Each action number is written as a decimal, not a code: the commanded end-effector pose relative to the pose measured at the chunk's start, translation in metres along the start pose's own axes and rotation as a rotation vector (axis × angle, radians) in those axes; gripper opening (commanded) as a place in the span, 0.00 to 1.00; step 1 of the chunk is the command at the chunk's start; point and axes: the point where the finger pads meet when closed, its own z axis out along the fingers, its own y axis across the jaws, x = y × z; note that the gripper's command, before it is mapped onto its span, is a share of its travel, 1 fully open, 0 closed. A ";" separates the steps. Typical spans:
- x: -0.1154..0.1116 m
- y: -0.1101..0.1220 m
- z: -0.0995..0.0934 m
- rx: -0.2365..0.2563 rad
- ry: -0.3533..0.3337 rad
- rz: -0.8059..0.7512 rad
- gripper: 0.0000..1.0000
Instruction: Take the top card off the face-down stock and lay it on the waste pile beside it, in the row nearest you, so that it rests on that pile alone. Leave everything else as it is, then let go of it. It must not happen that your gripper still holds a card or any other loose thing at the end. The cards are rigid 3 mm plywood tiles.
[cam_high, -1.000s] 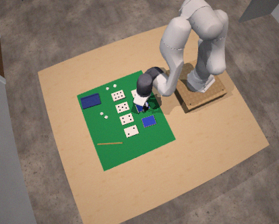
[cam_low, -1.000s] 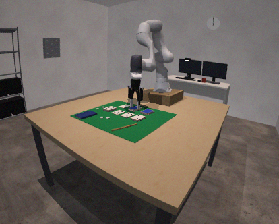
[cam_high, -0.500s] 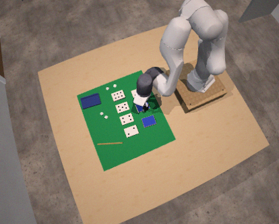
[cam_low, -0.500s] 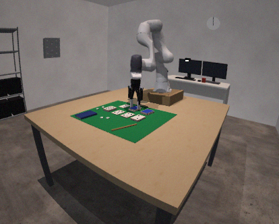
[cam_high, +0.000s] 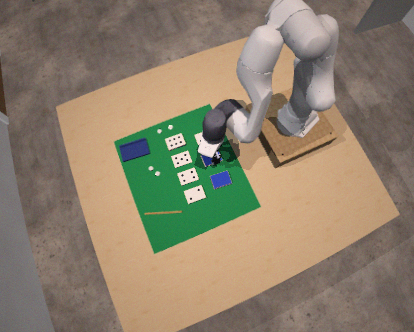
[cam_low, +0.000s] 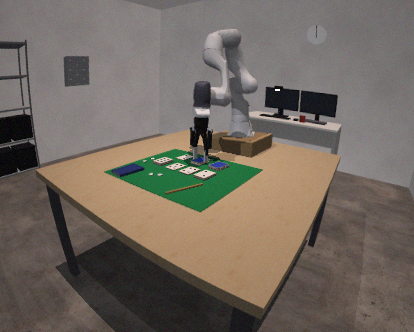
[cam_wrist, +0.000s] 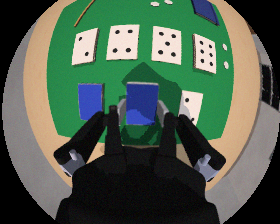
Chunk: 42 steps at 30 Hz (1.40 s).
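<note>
My gripper (cam_high: 212, 159) (cam_low: 200, 156) (cam_wrist: 141, 105) stands upright, low over the green mat (cam_high: 165, 227) (cam_low: 220, 187) (cam_wrist: 63, 78), in the row nearest the robot base. Its fingers are shut on the side edges of a blue face-down card (cam_wrist: 141, 102) (cam_low: 199, 161), which rests level on a pile there. A second blue-topped pile (cam_high: 220, 179) (cam_low: 218, 165) (cam_wrist: 90, 100) lies beside it on one side. A white face-up card (cam_high: 199, 137) (cam_wrist: 191, 106) lies on the other side, partly hidden by the wrist in the top view.
A row of white dotted cards (cam_high: 183, 159) (cam_wrist: 124, 42) lies beyond. A thicker blue deck (cam_high: 134, 149) (cam_low: 127, 170) (cam_wrist: 204, 5), small white dice (cam_high: 154, 171) and a thin wooden stick (cam_high: 163, 212) (cam_low: 184, 188) lie farther out on the mat. The robot base block (cam_high: 300, 137) stands behind.
</note>
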 end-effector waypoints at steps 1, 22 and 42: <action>0.002 0.000 0.002 0.000 0.003 0.001 0.43; 0.002 0.000 0.005 0.000 0.003 0.001 0.43; 0.002 0.000 0.005 0.000 0.003 0.001 0.50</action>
